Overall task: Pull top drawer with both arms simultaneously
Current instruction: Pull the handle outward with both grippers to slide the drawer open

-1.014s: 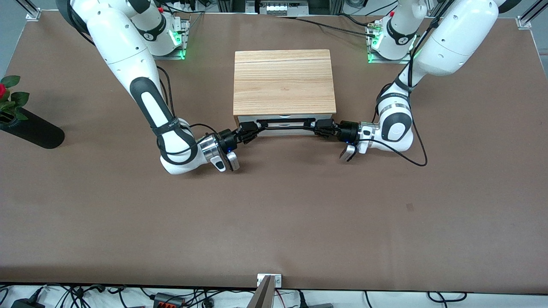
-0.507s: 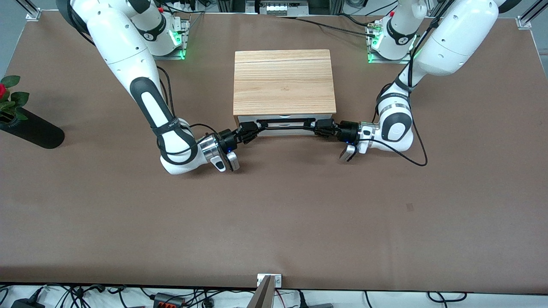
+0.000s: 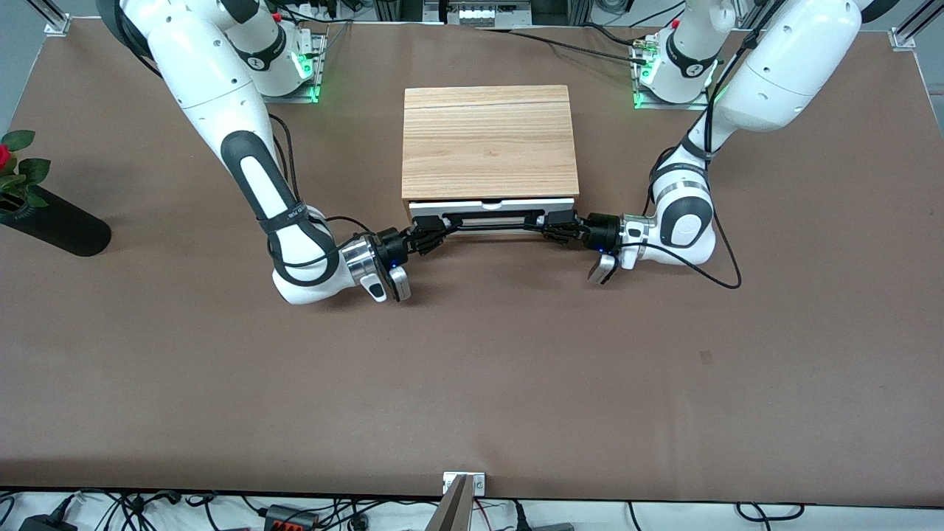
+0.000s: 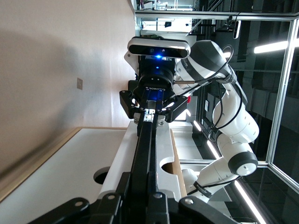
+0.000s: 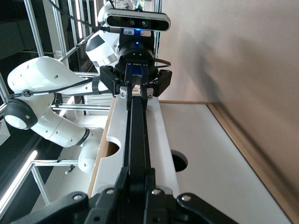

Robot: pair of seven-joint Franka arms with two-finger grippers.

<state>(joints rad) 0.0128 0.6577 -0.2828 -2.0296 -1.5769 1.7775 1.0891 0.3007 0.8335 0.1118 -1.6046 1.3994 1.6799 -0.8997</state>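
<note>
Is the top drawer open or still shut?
Slightly open: the top drawer juts just past the cabinet top, both grippers' jaws clamping its handle.

counts: 2 arms, one from each base, the right arm [image 3: 251,169] and the left arm [image 3: 689,214]. 2 claws, the right claw [image 3: 434,230] and the left claw [image 3: 547,223], each clamped on one end of the same bar. 1 cabinet [image 3: 489,144] with 1 top drawer [image 3: 493,208] showing 1 black bar handle [image 3: 490,221]. 2 round cutouts [image 5: 179,160] visible in the white front panel. 1 black vase [image 3: 55,225] with 1 red flower [image 3: 4,156]. 1 tabletop [image 3: 472,369].
</note>
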